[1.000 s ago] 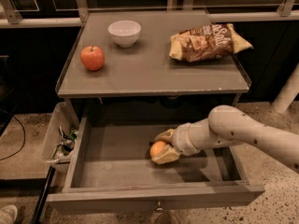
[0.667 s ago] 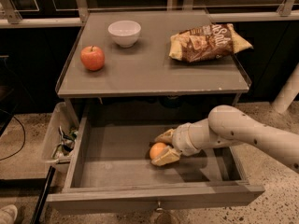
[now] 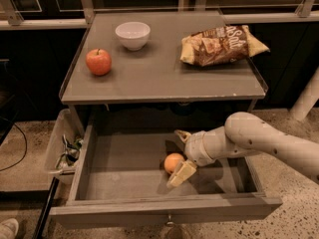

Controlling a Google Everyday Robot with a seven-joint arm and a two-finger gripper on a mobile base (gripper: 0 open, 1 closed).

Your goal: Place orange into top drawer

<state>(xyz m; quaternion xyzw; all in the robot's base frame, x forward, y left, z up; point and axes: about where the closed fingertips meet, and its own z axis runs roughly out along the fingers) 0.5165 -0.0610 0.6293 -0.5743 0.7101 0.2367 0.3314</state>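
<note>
The orange (image 3: pixel 172 162) lies on the floor of the open top drawer (image 3: pixel 124 163), right of its middle. The drawer is pulled out from under the grey table top (image 3: pixel 159 78), and its front panel (image 3: pixel 164 215) faces the camera. My gripper (image 3: pixel 180 154) reaches into the drawer from the right and is open. One finger (image 3: pixel 181 134) stands above the orange and the other finger (image 3: pixel 182 173) lies beside it, at its lower right. The orange sits at the mouth of the open jaws.
A red apple (image 3: pixel 98 61), a white bowl (image 3: pixel 132 35) and a chip bag (image 3: pixel 222 45) sit on the table top. A clear bin (image 3: pixel 62 151) with small items hangs at the drawer's left side. My white arm (image 3: pixel 264 138) crosses the drawer's right wall.
The gripper was partly open around the orange in the drawer; now its fingers have spread apart and the orange rests on the drawer floor. The arm has barely moved.
</note>
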